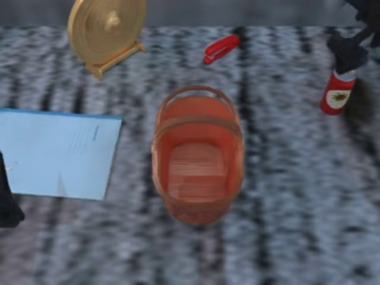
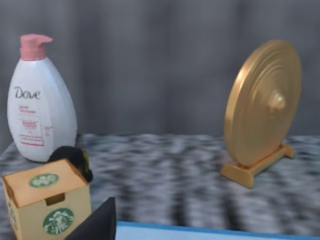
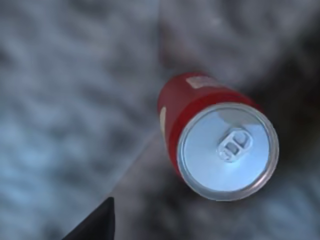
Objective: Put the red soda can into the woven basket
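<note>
The red soda can (image 1: 337,95) stands upright on the table's far right, well apart from the woven basket (image 1: 196,217) in the middle. My right gripper (image 1: 349,54) hovers just over the can's silver top (image 3: 227,150). It is open, and the can is not between its fingers. In the right wrist view one dark fingertip (image 3: 97,222) shows beside the can, not touching it. The basket looks empty, with its handle arched across it. My left gripper (image 1: 7,205) is parked at the left edge, open and holding nothing.
A golden disc on a stand (image 1: 107,29) is at the back left and a red stapler (image 1: 221,47) at the back middle. A light blue sheet (image 1: 56,151) lies left of the basket. The left wrist view shows a white pump bottle (image 2: 40,105) and a small cardboard box (image 2: 45,202).
</note>
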Controlling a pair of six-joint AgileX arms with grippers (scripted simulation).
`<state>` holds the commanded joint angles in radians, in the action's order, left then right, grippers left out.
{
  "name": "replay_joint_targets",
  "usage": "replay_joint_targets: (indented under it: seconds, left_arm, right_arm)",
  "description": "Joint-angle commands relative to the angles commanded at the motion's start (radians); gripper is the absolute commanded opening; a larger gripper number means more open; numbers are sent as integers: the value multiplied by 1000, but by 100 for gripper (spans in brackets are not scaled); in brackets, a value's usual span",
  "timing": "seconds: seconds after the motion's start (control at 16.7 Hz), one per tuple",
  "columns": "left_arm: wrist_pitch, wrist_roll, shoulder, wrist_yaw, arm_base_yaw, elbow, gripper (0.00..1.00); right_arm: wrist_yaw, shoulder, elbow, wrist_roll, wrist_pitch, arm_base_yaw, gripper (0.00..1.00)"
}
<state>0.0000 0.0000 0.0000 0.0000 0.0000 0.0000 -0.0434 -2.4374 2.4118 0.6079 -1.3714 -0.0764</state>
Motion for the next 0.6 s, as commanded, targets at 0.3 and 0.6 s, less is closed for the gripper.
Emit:
replay_joint_targets:
  seconds: [0.3, 0.6]
  left_arm:
    - [0, 0, 0, 0, 0, 0, 100]
    - [0, 0, 0, 0, 0, 0, 100]
  right_arm:
    - [-10, -166, 161, 44, -88, -11, 100]
    - [-9, -170, 161, 44, -87, -5, 100]
